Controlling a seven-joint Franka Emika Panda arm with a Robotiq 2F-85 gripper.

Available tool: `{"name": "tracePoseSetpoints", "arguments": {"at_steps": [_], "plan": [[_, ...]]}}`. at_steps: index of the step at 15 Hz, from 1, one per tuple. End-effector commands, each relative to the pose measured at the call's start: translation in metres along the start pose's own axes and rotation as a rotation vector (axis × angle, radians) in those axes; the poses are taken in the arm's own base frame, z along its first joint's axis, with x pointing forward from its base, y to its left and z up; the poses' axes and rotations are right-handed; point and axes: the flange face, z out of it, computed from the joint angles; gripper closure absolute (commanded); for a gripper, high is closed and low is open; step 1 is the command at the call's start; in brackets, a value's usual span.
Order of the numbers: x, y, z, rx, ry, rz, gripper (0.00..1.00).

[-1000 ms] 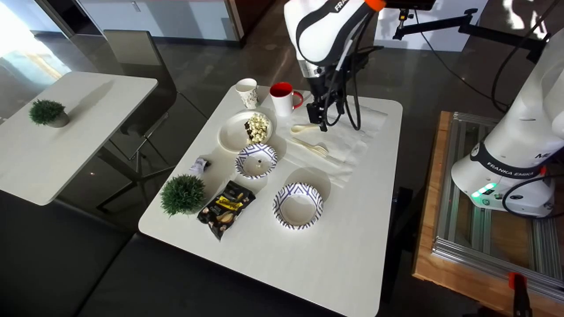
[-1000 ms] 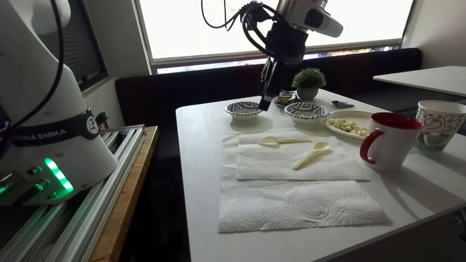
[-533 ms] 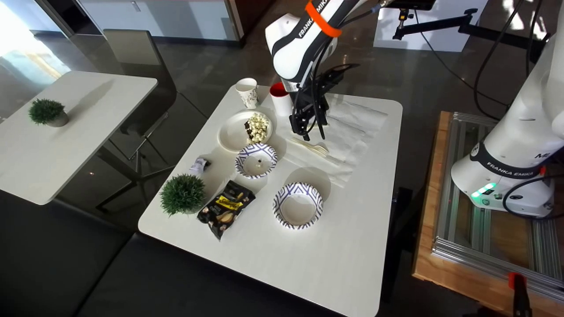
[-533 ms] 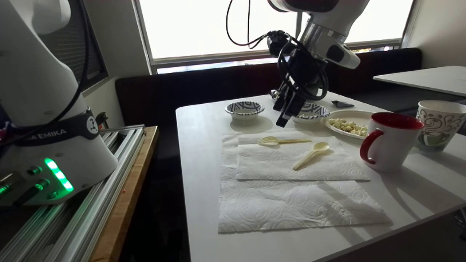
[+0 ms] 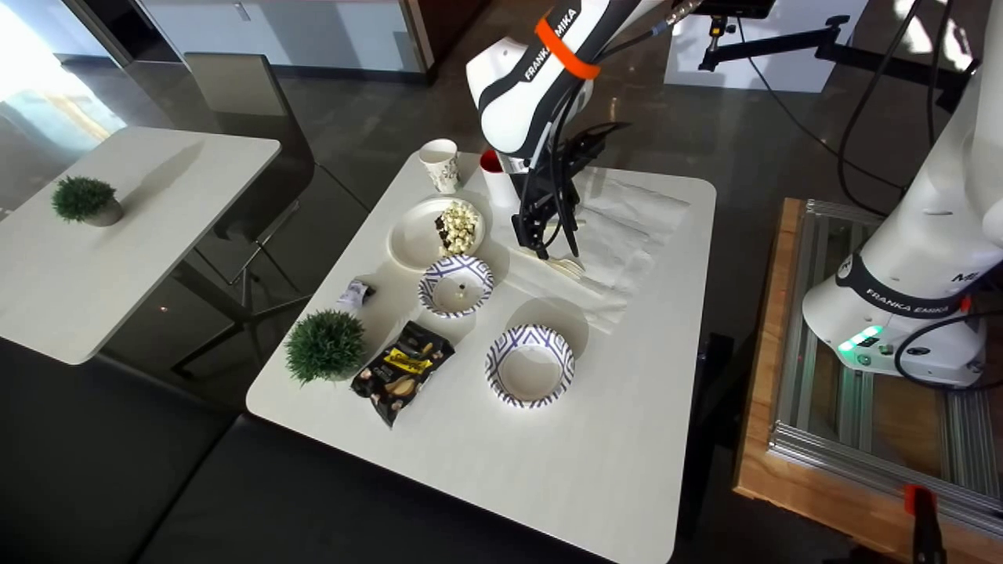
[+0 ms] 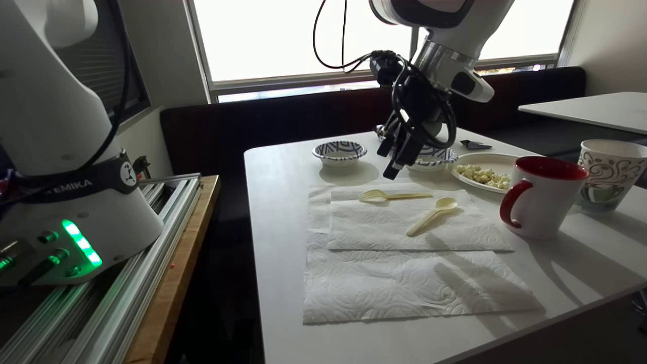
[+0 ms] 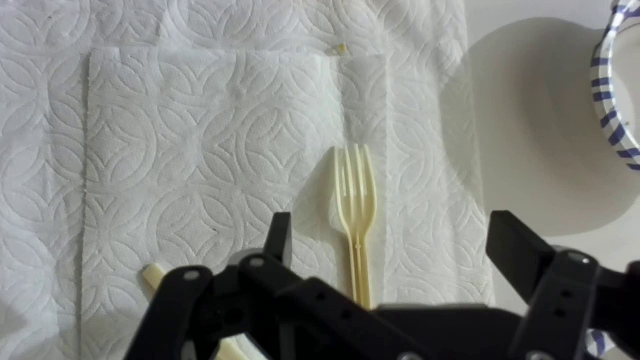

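1. Gripper (image 7: 392,237): jaws wide apart, hanging in the air above the fork (image 7: 357,215).
2. The fork lies flat on the upper paper towel (image 7: 210,150), tines between the jaws in the wrist view; the lower part of its handle is hidden there.
3. Spoon (image 6: 445,204): same sheet, near the fork and slanted to it. Wrist view gives only bits of its handle.
4. Lower paper towel (image 6: 404,288): bigger sheet, spread under the upper one, on the white table (image 5: 603,462).
5. Patterned bowl (image 5: 529,372) upright beyond the towels; a second bowl (image 5: 439,294) near it, just beside a plate (image 5: 411,235) with popcorn (image 5: 458,223).
6. Mug (image 6: 543,207), red inside, upright near the towels; paper cup (image 6: 609,174) beside it.
7. Snack bag (image 5: 403,368) lying near a potted plant (image 5: 325,345).
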Motion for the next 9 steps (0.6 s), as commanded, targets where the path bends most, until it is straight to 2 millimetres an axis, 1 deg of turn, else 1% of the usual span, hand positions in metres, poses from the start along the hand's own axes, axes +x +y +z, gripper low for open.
{"name": "tracePoseSetpoints", "arguments": {"at_steps": [1,2,3,4,6,8,9], "plan": [[0.017,-0.010,0.007,0.008,0.027,-0.052,0.00],[0.020,-0.012,0.009,0.010,0.032,-0.048,0.00],[0.023,-0.008,0.011,0.015,0.034,-0.047,0.00],[0.027,-0.004,0.012,0.015,0.041,-0.044,0.14],[0.033,0.008,0.016,0.019,0.039,-0.045,0.26],[0.039,0.020,0.021,0.015,0.037,-0.038,0.42],[0.042,0.026,0.024,0.013,0.037,-0.036,0.44]]}}
